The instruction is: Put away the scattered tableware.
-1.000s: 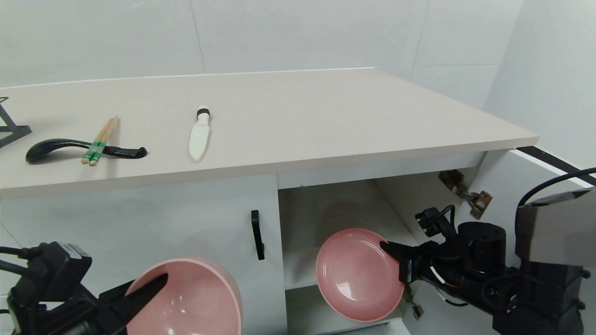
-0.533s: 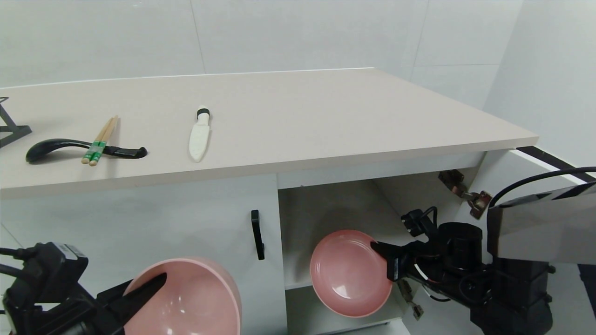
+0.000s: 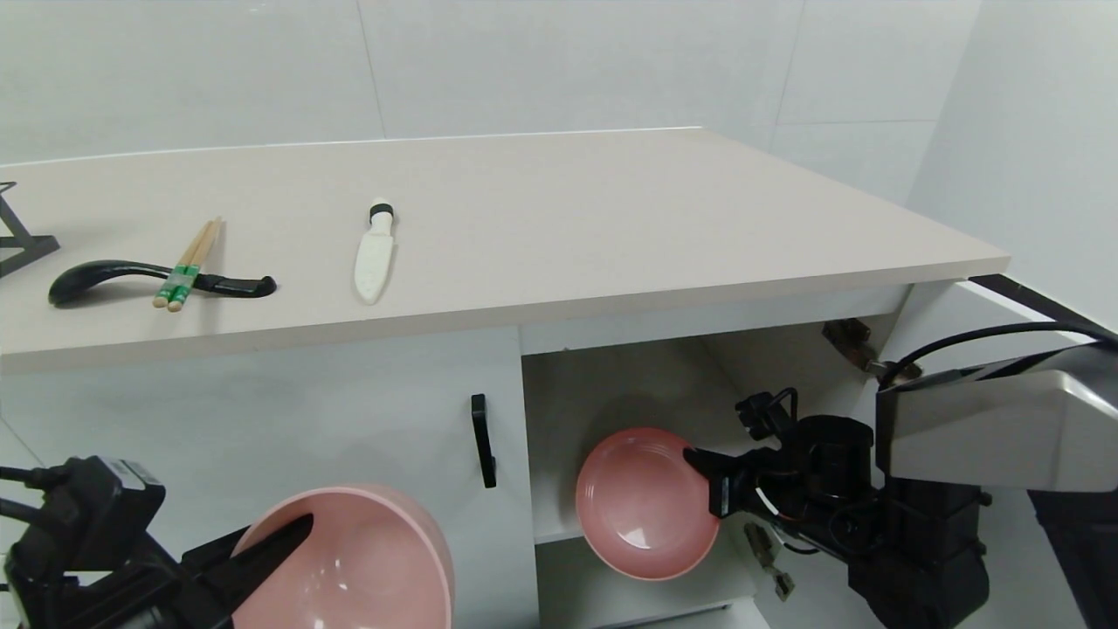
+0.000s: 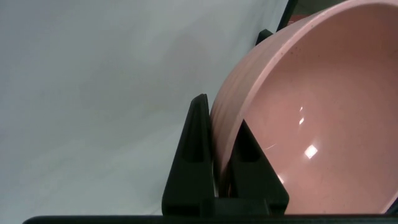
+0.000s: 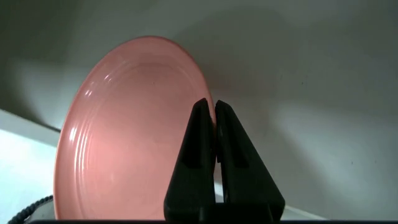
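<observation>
My right gripper (image 3: 701,467) is shut on the rim of a pink plate (image 3: 642,502), held tilted inside the open cabinet (image 3: 611,393) just above its shelf. The right wrist view has the pink plate (image 5: 124,130) pinched between the fingers (image 5: 200,143). My left gripper (image 3: 288,533) is shut on the rim of a pink bowl (image 3: 367,568), low in front of the closed cabinet door (image 3: 262,428). In the left wrist view the pink bowl (image 4: 311,106) sits clamped between the fingers (image 4: 199,143). On the counter lie a black spoon (image 3: 131,275), chopsticks (image 3: 188,264) across it, and a white knife (image 3: 376,253).
The closed door carries a black handle (image 3: 480,441). The open door's hinge (image 3: 852,341) sticks out at the cabinet's right side. A black stand (image 3: 22,240) sits at the counter's far left. The right half of the counter (image 3: 699,210) is bare.
My right arm has carried the pink plate leftward and deeper into the open cabinet. The left arm and its bowl have stayed put.
</observation>
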